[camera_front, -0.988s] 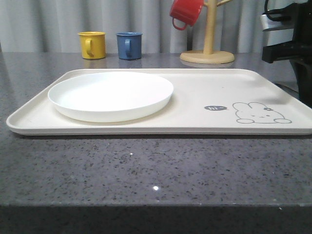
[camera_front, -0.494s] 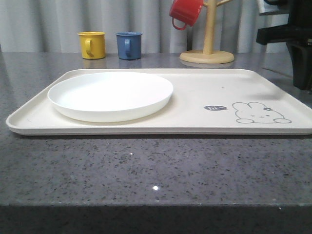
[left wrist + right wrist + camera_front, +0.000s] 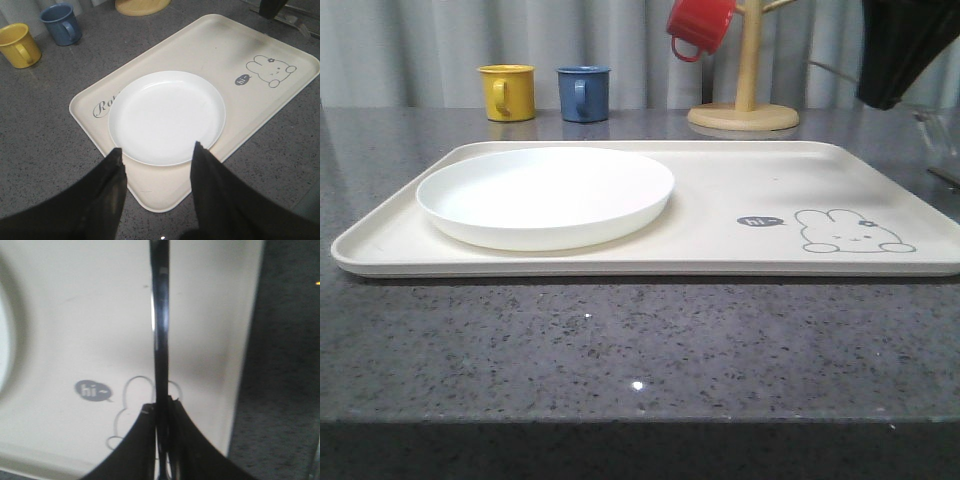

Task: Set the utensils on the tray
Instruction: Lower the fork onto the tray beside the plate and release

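The right claw [image 3: 162, 412] is closed on a thin metal utensil [image 3: 160, 315]; it is a fork, because its tined end is in the picture. It hangs over the tray [image 3: 720, 190], above the rabbit drawing [image 3: 131, 405] near the tray's right edge. The utensil's long axis runs straight out from the claw, along that edge. The plate [image 3: 545, 195] already lies on the tray's left half. The left claw [image 3: 157, 167] is open and empty above the tray's near left corner, and the right arm probably still needs to go left and down.
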